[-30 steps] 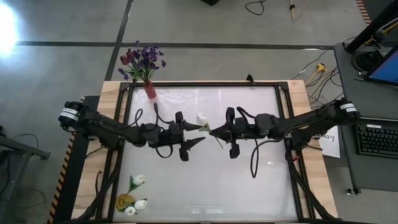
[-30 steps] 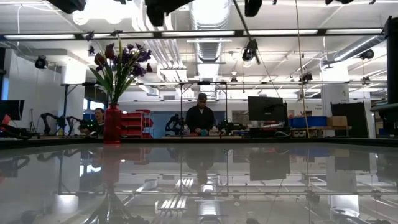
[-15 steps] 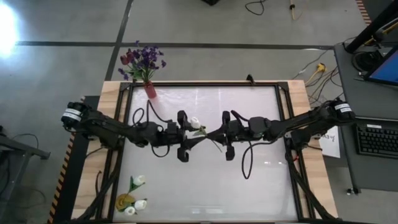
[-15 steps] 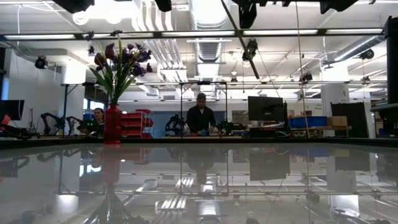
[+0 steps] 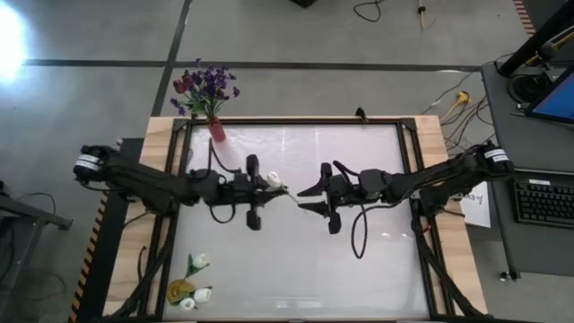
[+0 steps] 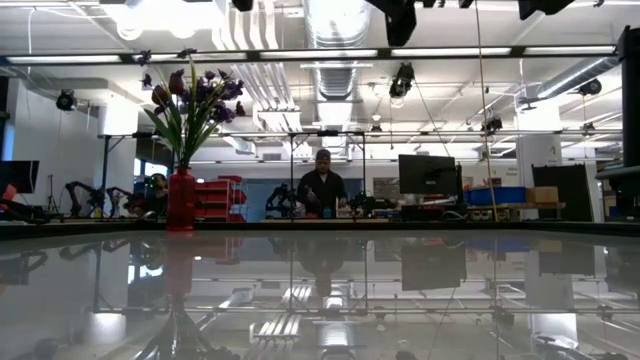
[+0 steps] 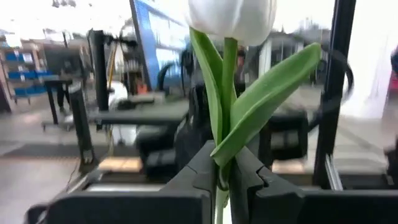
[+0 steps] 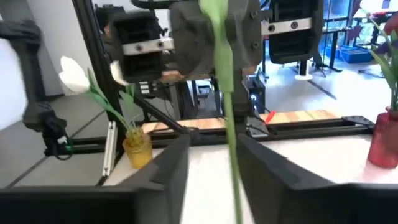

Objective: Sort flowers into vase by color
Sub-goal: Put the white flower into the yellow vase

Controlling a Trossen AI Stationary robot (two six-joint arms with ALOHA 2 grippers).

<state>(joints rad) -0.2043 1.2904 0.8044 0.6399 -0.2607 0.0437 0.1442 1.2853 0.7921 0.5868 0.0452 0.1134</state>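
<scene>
So up close in the left wrist view we've got the left tool [image 7: 222, 180] pinched tight on the stem of a white tulip [image 7: 231, 18], bloom up top and a fat green leaf sticking out to one side. In the right wrist view the right tool [image 8: 211, 155] has its fingers spread apart, with that same green stem hanging loose in the gap between them, so only the left arm is actually gripping it. From above we see both arms meeting over the middle of the table [image 5: 377, 269], the tools just apart, the tulip's white head sitting by the left tool. On containers: a small yellow vase [image 5: 181, 292] down at the near left corner holds white tulips [image 5: 199, 260], and a red vase [image 5: 216, 133] at the far left corner, right by the edge, holds the purple blossoms [image 5: 213, 82] and a dark red tulip [image 5: 183, 85]. The whole right half and the near middle of the table are open. Way beyond the far edge, a person [image 6: 322, 190] stands at a bench.
</scene>
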